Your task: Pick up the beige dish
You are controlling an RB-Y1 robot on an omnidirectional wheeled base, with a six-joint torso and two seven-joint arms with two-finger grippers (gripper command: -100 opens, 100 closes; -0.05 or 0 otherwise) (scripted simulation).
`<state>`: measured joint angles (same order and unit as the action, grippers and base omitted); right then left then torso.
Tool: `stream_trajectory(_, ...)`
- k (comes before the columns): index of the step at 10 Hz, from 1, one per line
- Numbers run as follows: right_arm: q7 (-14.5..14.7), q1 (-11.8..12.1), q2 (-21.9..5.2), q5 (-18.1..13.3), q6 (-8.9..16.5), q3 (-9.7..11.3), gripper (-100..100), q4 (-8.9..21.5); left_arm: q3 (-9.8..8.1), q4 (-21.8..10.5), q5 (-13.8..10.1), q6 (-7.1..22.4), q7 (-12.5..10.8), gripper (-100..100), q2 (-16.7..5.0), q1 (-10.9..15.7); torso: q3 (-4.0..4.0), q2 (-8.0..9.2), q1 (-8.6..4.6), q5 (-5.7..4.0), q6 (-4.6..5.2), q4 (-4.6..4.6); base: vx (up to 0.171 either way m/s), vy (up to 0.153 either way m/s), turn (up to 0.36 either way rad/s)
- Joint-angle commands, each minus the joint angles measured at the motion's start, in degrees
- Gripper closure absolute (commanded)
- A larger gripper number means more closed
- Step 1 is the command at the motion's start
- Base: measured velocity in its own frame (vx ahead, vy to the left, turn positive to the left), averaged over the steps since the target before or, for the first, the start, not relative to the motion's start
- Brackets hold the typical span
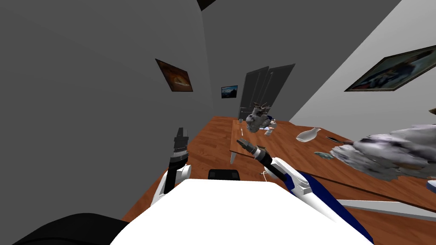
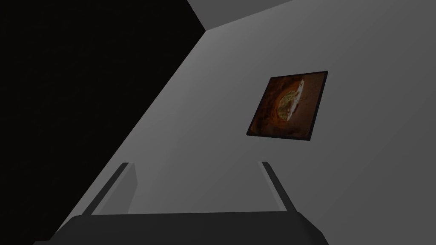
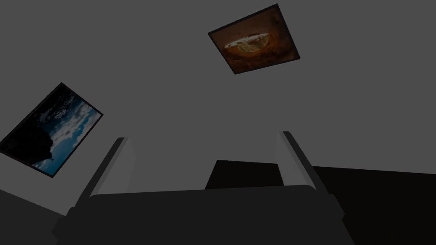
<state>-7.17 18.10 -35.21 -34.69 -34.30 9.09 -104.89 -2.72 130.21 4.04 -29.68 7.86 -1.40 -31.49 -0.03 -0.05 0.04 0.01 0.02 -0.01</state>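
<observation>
Gaping empty, left hand (image 2: 196, 163) and right hand (image 3: 203, 135) point upward; head view shows pale dish (image 1: 308, 135) on table (image 1: 289, 149).

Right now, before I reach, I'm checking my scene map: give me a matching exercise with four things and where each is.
1 left claw
2 right claw
3 pale vessel
4 dark door

A on the table
B at the room's far end
C over the table's near corner
D raised, left of the table

Pairs: 1-D, 2-C, 3-A, 4-B

A grey shaggy clump (image 1: 256, 118) sits on the wooden table (image 1: 289, 149).
</observation>
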Motion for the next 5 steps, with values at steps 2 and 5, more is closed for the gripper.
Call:
stream_trajectory(2,0.07,-0.86,-2.72,-4.04,-0.16,1.13,-100,2.8,0.0,0.0,0.0,0.0,0.0,0,0.0,0.0,0.01,0.02,-0.02,0.0,0.0,0.01,0.007,0.007,0.036)
stream_trajectory(5,0.09,-1.57,-5.04,-8.81,-0.26,2.08,-100,5.3,0.0,0.0,0.0,0.0,0.0,0,0.0,0.0,-0.01,-0.01,-0.01,0.0,-0.01,0.0,0.011,0.011,0.046)
